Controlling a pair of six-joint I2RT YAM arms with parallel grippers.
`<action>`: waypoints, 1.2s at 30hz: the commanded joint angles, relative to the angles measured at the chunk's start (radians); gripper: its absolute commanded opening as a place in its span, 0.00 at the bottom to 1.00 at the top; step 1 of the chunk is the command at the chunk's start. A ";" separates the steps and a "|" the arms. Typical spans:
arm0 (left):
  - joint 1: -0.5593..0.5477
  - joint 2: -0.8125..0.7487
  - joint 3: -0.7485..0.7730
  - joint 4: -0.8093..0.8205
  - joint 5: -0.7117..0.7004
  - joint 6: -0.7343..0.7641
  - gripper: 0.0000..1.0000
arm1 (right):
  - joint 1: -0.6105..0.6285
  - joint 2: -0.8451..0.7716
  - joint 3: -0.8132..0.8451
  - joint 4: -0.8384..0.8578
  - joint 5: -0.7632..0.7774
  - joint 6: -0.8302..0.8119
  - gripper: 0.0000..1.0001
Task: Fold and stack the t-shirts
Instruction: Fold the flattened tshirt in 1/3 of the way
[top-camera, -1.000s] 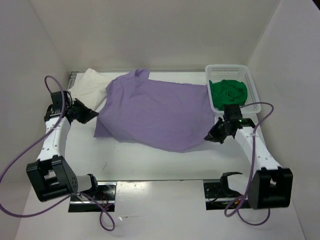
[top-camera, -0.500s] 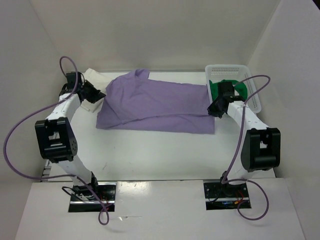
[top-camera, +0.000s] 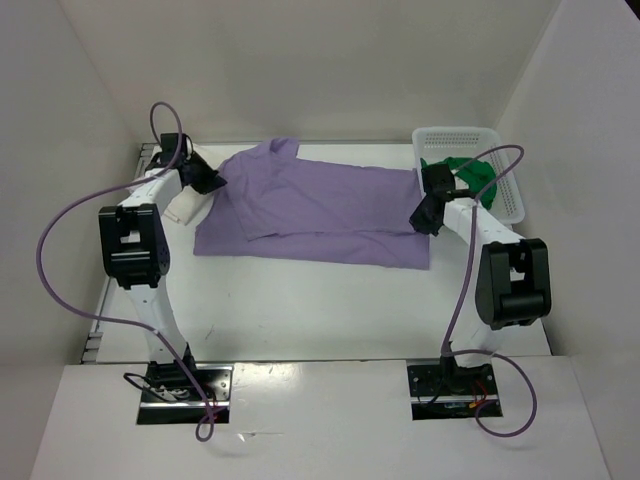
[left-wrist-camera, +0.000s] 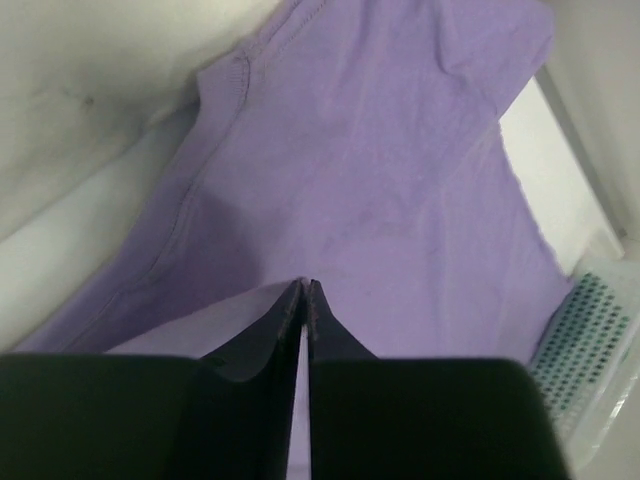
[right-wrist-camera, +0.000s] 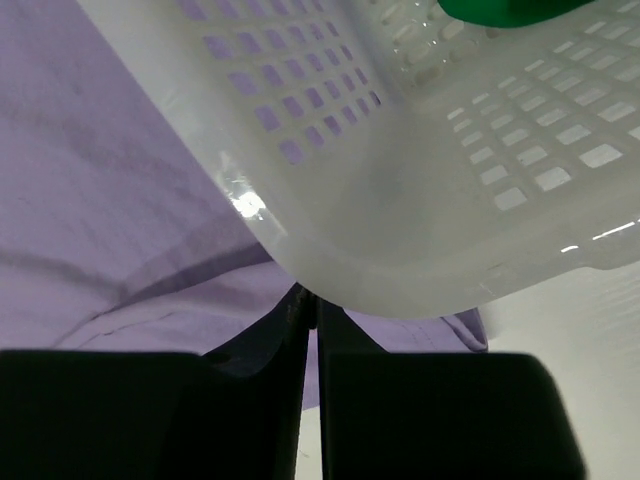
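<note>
Three shirts were in play, and none was stacked yet. The lavender t-shirt (top-camera: 320, 215) lay across the table (top-camera: 300, 310), from the centre toward twelve o'clock. Only a strip along its near side was turned up, so one lengthwise fold looked begun. The white t-shirt (top-camera: 185, 207) sat at about ten o'clock, touching the lavender one's left edge and partly hidden by the left arm; whether it was folded could not be told. The green t-shirt (top-camera: 465, 168) was bunched in the basket (top-camera: 505, 200) at two o'clock, untouched.

The left gripper (top-camera: 213, 184) rested at the lavender shirt's ten o'clock corner and the right gripper (top-camera: 424, 220) at its three o'clock edge, just beside the basket. In both wrist views the jaws stood all but together, with only a hairline gap. Whether any cloth was pinched there could not be made out.

By my reckoning the job was early. The lavender shirt needed its folds finished, the other two needed folding, and then all three needed stacking.
</note>
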 joint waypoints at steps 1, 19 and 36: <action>-0.003 0.002 0.044 0.006 -0.012 0.049 0.14 | 0.023 -0.004 0.053 0.058 0.058 -0.013 0.11; 0.155 -0.624 -0.755 0.041 -0.028 0.122 0.42 | 0.154 -0.386 -0.223 0.028 -0.146 0.142 0.00; 0.203 -0.315 -0.745 0.233 0.014 -0.027 0.26 | 0.178 -0.357 -0.432 0.159 -0.072 0.303 0.52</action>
